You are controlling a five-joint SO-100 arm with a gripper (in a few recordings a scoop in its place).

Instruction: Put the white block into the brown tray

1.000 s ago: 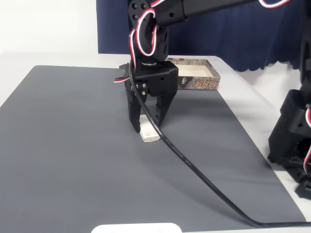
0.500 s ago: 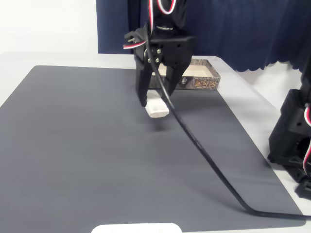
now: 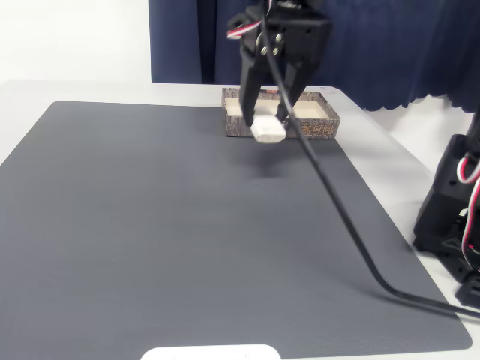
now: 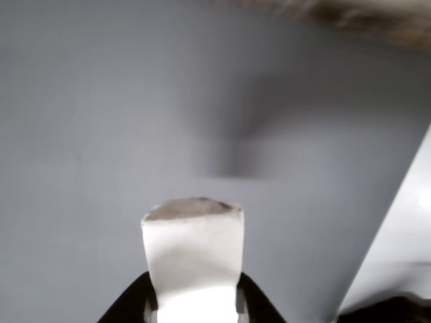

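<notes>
My black gripper (image 3: pixel 264 120) hangs in the air in the fixed view, shut on the white block (image 3: pixel 268 130), which pokes out below the fingertips. Right behind it the brown tray (image 3: pixel 315 129) sits at the far edge of the grey mat, its wood-grain wall facing the camera and its cream inside showing. The block is above the mat, just in front of the tray's front wall. In the wrist view the white block (image 4: pixel 194 259) stands between my two fingers (image 4: pixel 135 299), with its shadow on the mat ahead and the tray's edge (image 4: pixel 350 15) blurred along the top.
A dark grey mat (image 3: pixel 150 225) covers the white table. A black cable (image 3: pixel 352 232) trails from the arm down across the mat's right side. The arm's black base (image 3: pixel 454 217) stands at the right edge. A dark blue curtain hangs behind the table.
The gripper has lifted the white block off the mat and carried it up and back to the right, toward the brown tray. The cable swung with it.
</notes>
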